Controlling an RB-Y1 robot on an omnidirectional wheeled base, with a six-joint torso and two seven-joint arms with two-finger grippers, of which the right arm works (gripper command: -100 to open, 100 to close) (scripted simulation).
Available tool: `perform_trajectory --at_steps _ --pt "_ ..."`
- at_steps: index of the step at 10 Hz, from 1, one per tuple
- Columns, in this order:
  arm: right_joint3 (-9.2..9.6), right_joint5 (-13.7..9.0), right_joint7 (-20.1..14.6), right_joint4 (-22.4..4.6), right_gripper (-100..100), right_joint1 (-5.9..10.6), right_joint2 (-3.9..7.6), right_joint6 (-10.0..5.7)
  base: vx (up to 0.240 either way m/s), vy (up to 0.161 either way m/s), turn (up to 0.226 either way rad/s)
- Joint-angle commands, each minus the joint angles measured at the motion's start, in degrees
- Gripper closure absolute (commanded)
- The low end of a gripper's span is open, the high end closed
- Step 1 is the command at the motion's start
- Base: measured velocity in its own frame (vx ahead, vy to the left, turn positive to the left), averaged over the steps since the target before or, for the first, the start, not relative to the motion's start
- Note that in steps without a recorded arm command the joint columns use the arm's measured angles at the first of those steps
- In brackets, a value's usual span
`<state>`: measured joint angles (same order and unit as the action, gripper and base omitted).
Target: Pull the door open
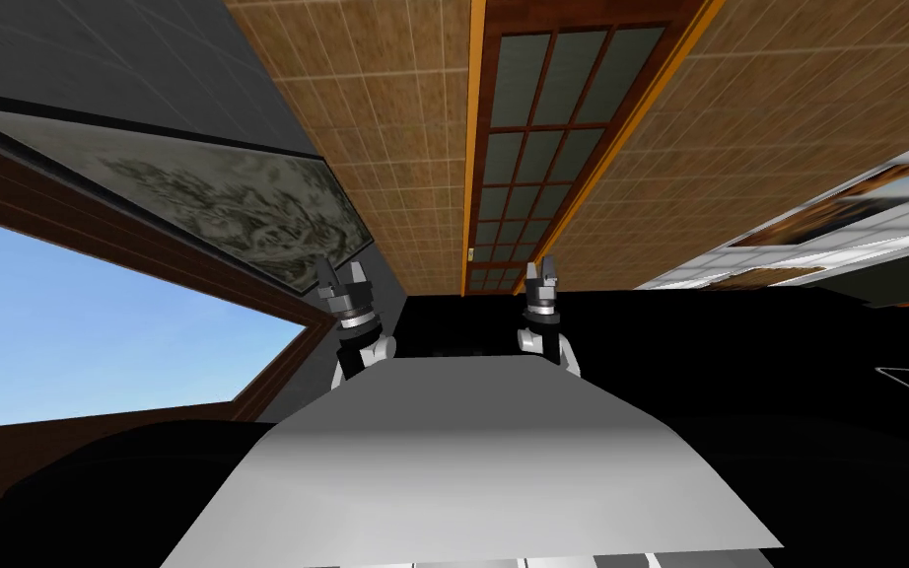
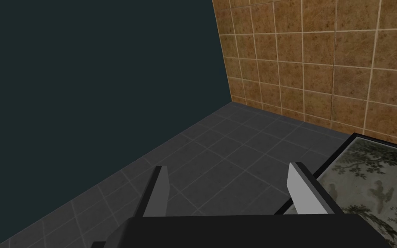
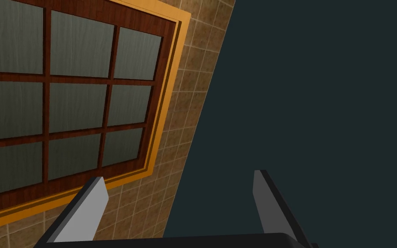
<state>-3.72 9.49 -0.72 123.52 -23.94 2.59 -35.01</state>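
Nearest, the right gripper [image 3: 179, 175] stands wide open with nothing between its blades, facing a corner of the door and the wall beside it. The left gripper [image 2: 229, 166] is likewise spread and empty, raised about level with it on my left. Neither touches anything. The door [image 1: 531, 148] lies ahead of both, set in the brown tiled wall [image 1: 393, 118]. It has dark brown bars dividing grey panes and an orange trim [image 1: 471, 148] round it. In the head view it runs away between the two grippers, nearer the right one, and it looks shut, flush with its trim. I judge the step in hand to be the reach for a handle, with no pull begun. A small pale mark [image 1: 470, 254] sits on the door's edge on the left gripper's side, toward the narrow far end; it may be the handle, but it is too small to tell. To do this well, a gripper should come square to that edge and close fully round the handle before any pull. It should then draw back along the door's arc rather than straight, with the base giving way so the door has room to swing. The bars and panes offer no hold. For open room, a black area [image 1: 738, 325] spreads out beyond the right gripper. On the other side a large framed picture [image 1: 216, 202] hangs on the side wall close by the left gripper, so that side is the tighter one.
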Motion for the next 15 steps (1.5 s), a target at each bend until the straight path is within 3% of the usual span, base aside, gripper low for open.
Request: perform_trajectory --at_steps 1,15 --pt "-0.64 0.6 1.9 -2.5 -100 0.55 0.57 -0.69 0.13 0.032 -0.027" --pt "-3.52 5.0 14.4 -18.8 -100 3.93 2.73 -5.62 0.099 0.028 -0.019"
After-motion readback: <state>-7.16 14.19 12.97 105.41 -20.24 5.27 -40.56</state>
